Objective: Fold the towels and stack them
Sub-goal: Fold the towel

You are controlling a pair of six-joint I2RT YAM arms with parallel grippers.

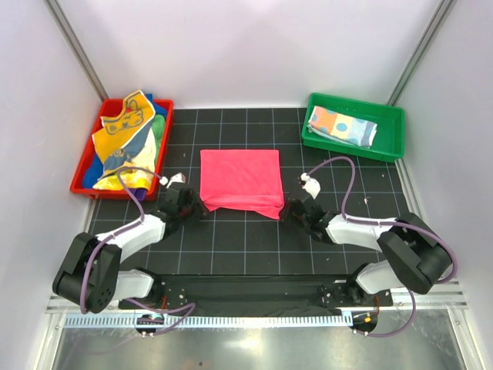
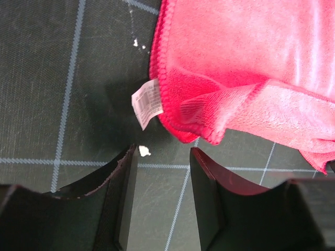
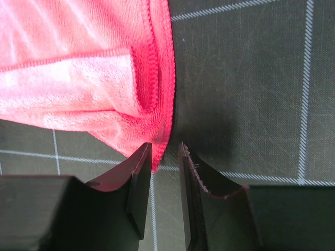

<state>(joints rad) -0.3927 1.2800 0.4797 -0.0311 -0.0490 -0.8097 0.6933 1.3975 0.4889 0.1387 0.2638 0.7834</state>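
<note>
A plain pink-red towel (image 1: 240, 182) lies folded in the middle of the black grid mat. My left gripper (image 1: 190, 205) is open and empty just off the towel's near left corner. In the left wrist view the corner (image 2: 209, 125) and its white label (image 2: 145, 102) lie just ahead of the gripper (image 2: 161, 157). My right gripper (image 1: 290, 209) sits at the near right corner. Its jaws (image 3: 165, 151) are narrowly open, with the corner's tip (image 3: 152, 104) touching the left fingertip (image 3: 142, 162). A patchwork towel (image 1: 344, 127) lies folded in the green tray. Several loose towels (image 1: 127, 139) fill the red tray.
The red tray (image 1: 80, 187) stands at the back left and the green tray (image 1: 389, 112) at the back right. White walls close in the sides and back. A white crumb (image 2: 144, 151) lies on the mat by my left fingertip.
</note>
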